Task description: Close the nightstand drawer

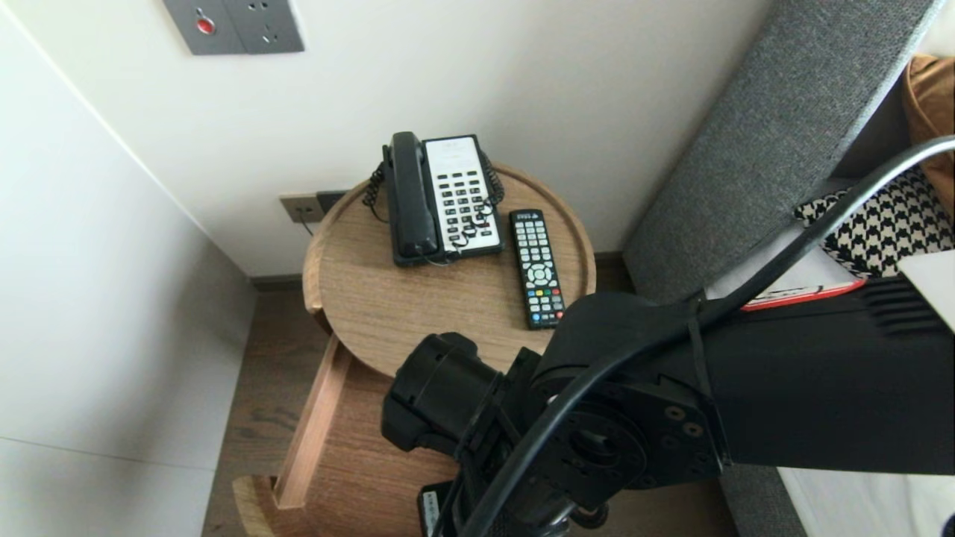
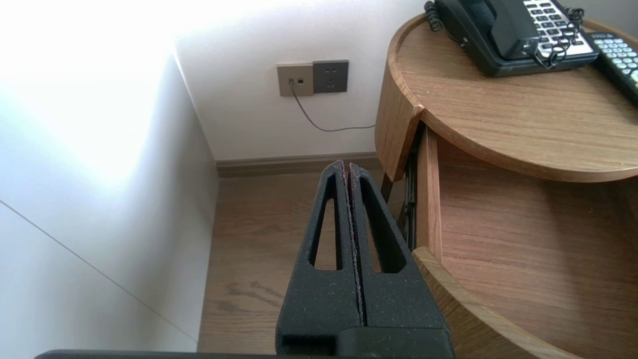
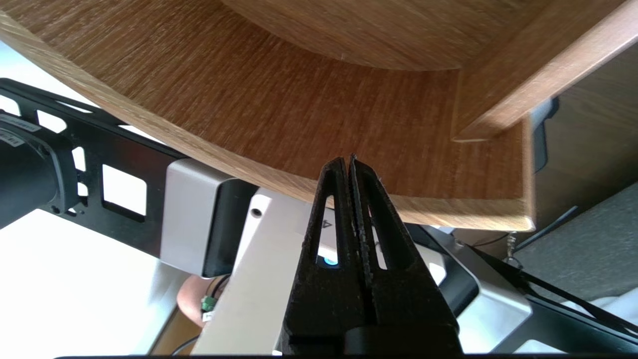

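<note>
A round wooden nightstand (image 1: 388,298) stands with its drawer (image 1: 358,455) pulled out toward me; the part of the drawer that shows holds nothing. My right arm (image 1: 634,403) reaches across above the drawer. In the right wrist view my right gripper (image 3: 349,160) is shut with nothing in it, its tips just past the drawer's curved front rim (image 3: 448,207), over the wood inside. My left gripper (image 2: 345,164) is shut and holds nothing, hanging over the floor beside the drawer's side wall (image 2: 428,199). On the tabletop lie a black and white desk phone (image 1: 440,198) and a black remote (image 1: 537,268).
White walls close in behind and on the left of the nightstand. A socket (image 2: 313,78) with a cable sits low on the back wall, and a switch panel (image 1: 231,26) higher up. A grey headboard (image 1: 761,142) and a houndstooth pillow (image 1: 888,224) are on the right.
</note>
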You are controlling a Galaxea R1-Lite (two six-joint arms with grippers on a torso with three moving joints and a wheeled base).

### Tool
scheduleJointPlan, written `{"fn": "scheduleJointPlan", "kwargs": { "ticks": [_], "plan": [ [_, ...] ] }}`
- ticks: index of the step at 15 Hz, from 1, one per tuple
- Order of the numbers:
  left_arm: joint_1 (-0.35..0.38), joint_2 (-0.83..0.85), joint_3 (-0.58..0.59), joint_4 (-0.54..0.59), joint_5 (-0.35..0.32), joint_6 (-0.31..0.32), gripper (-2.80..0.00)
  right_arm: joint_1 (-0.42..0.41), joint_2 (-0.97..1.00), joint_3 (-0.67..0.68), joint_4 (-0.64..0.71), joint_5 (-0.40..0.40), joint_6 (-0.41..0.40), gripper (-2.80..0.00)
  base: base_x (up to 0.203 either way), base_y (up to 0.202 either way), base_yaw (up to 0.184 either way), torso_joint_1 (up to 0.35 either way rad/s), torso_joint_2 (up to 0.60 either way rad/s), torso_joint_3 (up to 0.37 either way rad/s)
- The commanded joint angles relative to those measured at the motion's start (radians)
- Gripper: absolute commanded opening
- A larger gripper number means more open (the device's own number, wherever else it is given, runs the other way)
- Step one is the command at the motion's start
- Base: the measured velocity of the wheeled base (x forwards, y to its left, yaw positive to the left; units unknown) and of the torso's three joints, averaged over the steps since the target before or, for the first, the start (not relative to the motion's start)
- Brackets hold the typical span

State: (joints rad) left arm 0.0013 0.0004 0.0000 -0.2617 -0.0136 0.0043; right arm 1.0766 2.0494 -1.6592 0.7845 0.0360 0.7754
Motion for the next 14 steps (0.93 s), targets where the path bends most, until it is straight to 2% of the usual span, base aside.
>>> {"fn": "scheduleJointPlan", "kwargs": {
  "ticks": [1,3,8,12,14],
  "plan": [
    [0.000,-0.003,0.040,-0.002,0.000,0.000,-2.80,0.000,0.024,-0.017,0.005,0.005,0.013,-2.80,0.000,0.000,0.000,0.000,0.00,0.000],
    [0.000,-0.003,0.040,-0.002,0.000,0.000,-2.80,0.020,0.048,-0.040,0.008,0.021,0.046,-2.80,0.000,0.000,0.000,0.000,0.00,0.000],
    [0.000,-0.003,0.040,-0.002,0.000,0.000,-2.80,0.095,0.076,-0.101,0.016,0.039,0.042,-2.80,0.000,0.000,0.000,0.000,0.00,0.000],
    [0.000,-0.003,0.040,-0.002,0.000,0.000,-2.80,0.098,0.102,-0.145,0.027,0.040,0.047,-2.80,0.000,0.000,0.000,0.000,0.00,0.000],
    [0.000,-0.003,0.040,-0.002,0.000,0.000,-2.80,0.079,0.091,-0.172,0.080,0.037,0.048,-2.80,0.000,0.000,0.000,0.000,0.00,0.000]
  ]
}}
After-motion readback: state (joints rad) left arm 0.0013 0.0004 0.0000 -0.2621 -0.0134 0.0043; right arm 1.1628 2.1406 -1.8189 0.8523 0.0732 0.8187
